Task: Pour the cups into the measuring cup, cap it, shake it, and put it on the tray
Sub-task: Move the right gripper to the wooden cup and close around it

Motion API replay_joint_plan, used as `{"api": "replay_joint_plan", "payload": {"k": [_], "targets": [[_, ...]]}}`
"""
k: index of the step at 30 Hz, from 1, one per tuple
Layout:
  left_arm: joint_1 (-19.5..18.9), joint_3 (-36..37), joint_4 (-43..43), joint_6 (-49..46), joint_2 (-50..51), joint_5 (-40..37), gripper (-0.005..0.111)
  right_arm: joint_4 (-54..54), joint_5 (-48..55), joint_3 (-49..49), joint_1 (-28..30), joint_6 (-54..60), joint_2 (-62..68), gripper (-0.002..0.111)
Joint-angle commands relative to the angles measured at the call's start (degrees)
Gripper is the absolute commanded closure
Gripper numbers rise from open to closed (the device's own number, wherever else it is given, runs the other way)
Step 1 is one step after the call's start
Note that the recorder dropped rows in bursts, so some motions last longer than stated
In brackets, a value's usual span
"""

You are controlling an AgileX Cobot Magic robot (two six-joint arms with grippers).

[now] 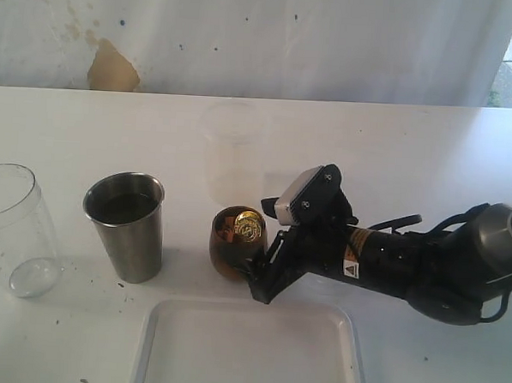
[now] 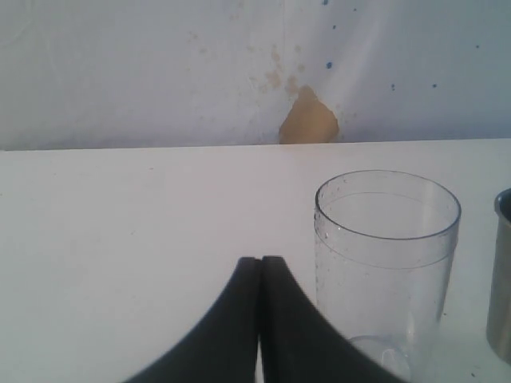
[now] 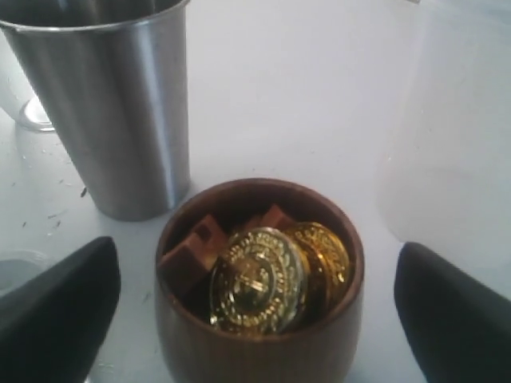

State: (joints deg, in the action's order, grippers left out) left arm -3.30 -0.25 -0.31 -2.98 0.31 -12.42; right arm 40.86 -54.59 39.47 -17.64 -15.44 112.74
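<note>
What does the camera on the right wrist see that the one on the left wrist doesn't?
Only the right wrist view: the wooden cup holding gold coins and brown blocks, the frosted cup, and the right fingers spread apart on either side of that wooden cup. Only the left wrist view: the measuring cup's open mouth, a tan stain on the wall, and the left fingers pressed shut. Both: the steel tumbler and the white table.

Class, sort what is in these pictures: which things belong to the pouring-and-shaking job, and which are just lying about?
Belong to the job:
steel tumbler
wooden cup with gold coins
clear measuring cup
white tray

Lying about:
frosted plastic cup, unless it serves as the cap
brown wall stain
</note>
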Motion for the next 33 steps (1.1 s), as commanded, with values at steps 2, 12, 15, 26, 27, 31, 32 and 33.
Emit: {"api": "replay_joint_plan", "payload": {"k": [2,12,15,26,27,31,32,33], "targets": [[0.1,0.3,-0.5,0.1,-0.3,0.8,0.107,0.1,-1.1,0.1,-0.4,0.2,2.6,0.023],[0.1,0.3,-0.5,0.1,-0.3,0.8,0.107,0.1,-1.3,3.5,-0.9,-0.2,6.3,0.023],[0.1,0.3,-0.5,0.1,-0.3,0.8,0.107,0.1,-0.8,4.5,-1.7,-0.2,7.0,0.023],[0.1,0.3,-0.5,0.1,-0.3,0.8,0.107,-0.5,2.3,7.9,-4.6,-0.1,8.6,0.023],[0.1,0.3,-0.5,0.1,-0.3,0.8,0.107,-0.6,3.0,7.9,-4.6,0.1,8.6,0.023],[0.1,0.3,-0.5,0.1,-0.3,0.8,0.107,-0.8,5.0,7.9,-4.6,0.3,8.6,0.023],[0.1,0.3,-0.5,0.1,-0.3,0.8,0.107,-1.2,5.3,7.9,-4.6,0.3,8.6,0.023],[0.1,0.3,-0.5,0.1,-0.3,0.8,0.107,-2.0,5.4,7.9,-4.6,0.3,8.6,0.024]]}}
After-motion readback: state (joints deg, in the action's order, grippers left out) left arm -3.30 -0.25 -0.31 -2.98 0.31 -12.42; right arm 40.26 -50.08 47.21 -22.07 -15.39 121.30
